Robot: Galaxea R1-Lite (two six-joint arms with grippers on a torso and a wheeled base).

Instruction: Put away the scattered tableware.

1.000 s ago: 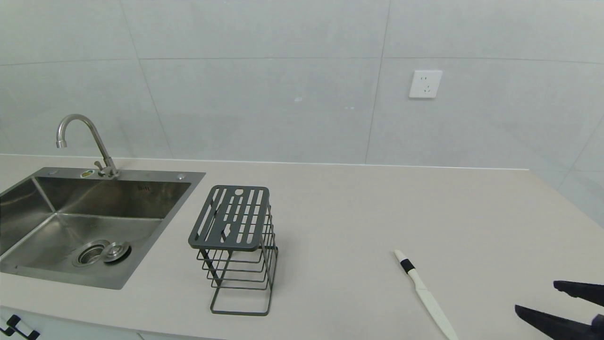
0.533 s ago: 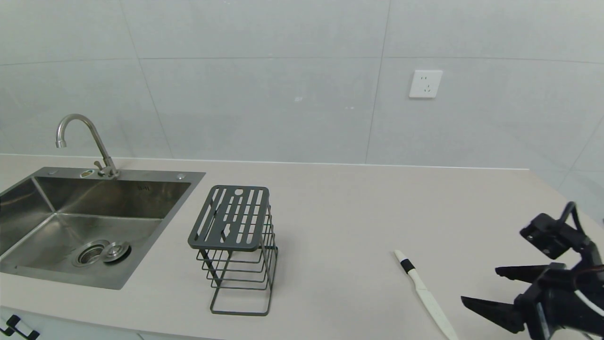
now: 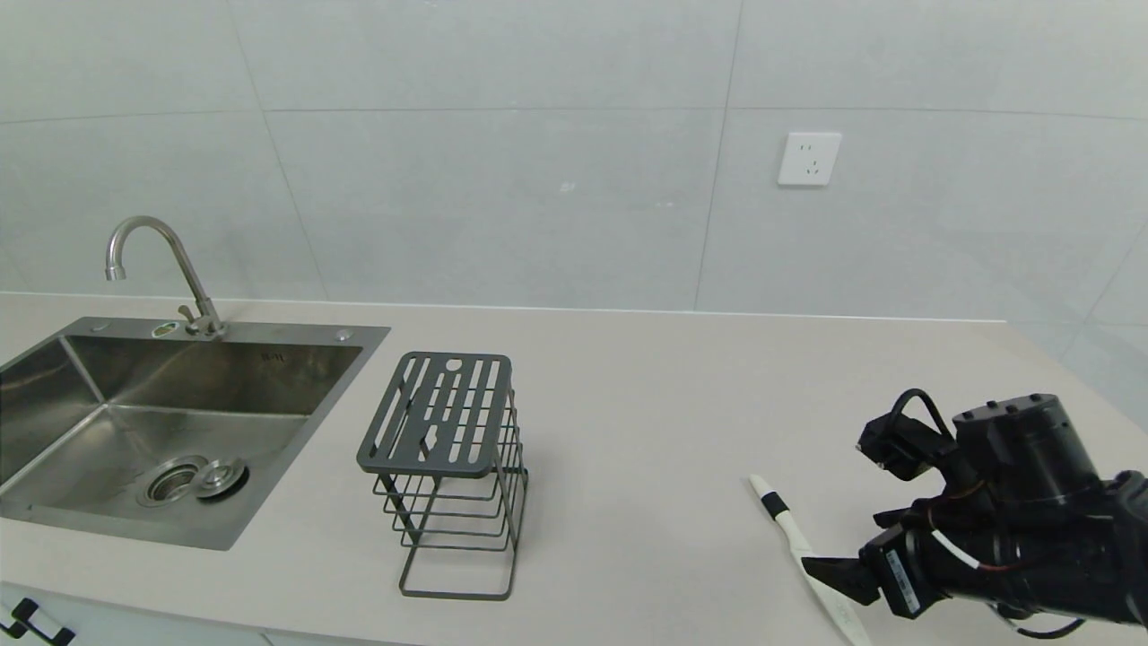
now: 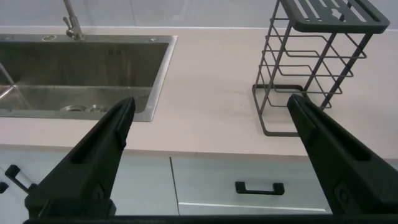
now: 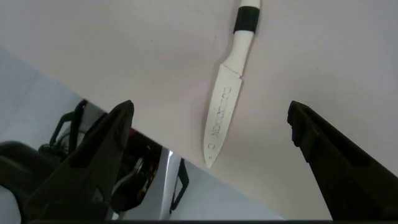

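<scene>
A: Our right gripper hovers wide open, empty, over the knife lying flat by the counter edge.
B: We'd straddle the handle, not the blade, then squeeze.

One knife; one wire rack; one sink; one faucet; one drain plug; one wall socket.

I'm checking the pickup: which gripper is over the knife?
The right gripper, open above the white knife on the counter. The left gripper, also open, faces the wire rack and sink instead.
</scene>
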